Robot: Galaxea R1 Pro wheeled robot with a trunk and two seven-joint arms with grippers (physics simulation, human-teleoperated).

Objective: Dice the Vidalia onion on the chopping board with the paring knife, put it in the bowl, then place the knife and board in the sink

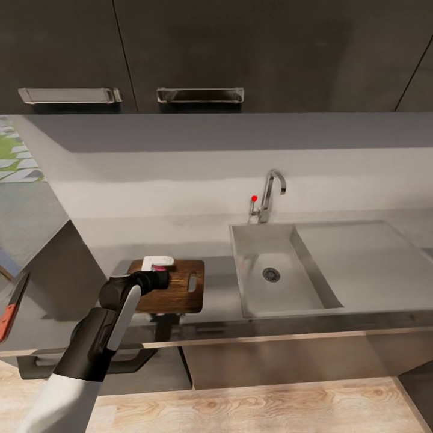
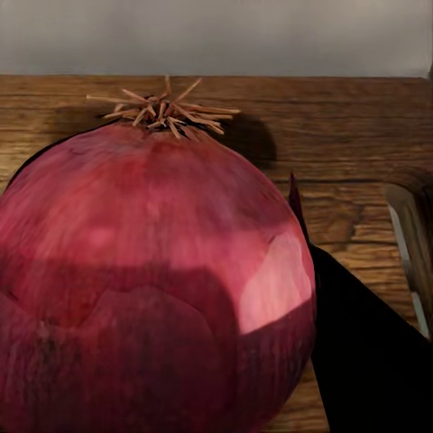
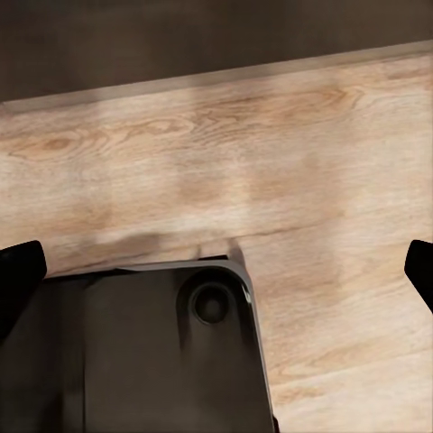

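Note:
The brown chopping board (image 1: pixel 180 288) lies on the grey countertop (image 1: pixel 216 288) left of the sink (image 1: pixel 251 294). My left gripper (image 1: pixel 157 278) hovers over the board's left part, shut on the Vidalia onion (image 1: pixel 160 269). In the left wrist view the red-purple onion (image 2: pixel 153 280) looms close above the board (image 2: pixel 343 135), with one dark finger (image 2: pixel 361 361) beside it. The left gripper's white housing is over the board's far left corner. The paring knife (image 1: pixel 12 307) lies at the far left edge. My right gripper (image 3: pixel 216 271) is open, pointing at the floor.
The sink basin holds nothing; a drainboard (image 1: pixel 361 258) extends to its right and a faucet (image 1: pixel 270 192) stands behind it. Dark upper cabinets (image 1: pixel 198 48) hang overhead. The right wrist view shows light wood floor (image 3: pixel 271 135) and the robot's dark base (image 3: pixel 135 352).

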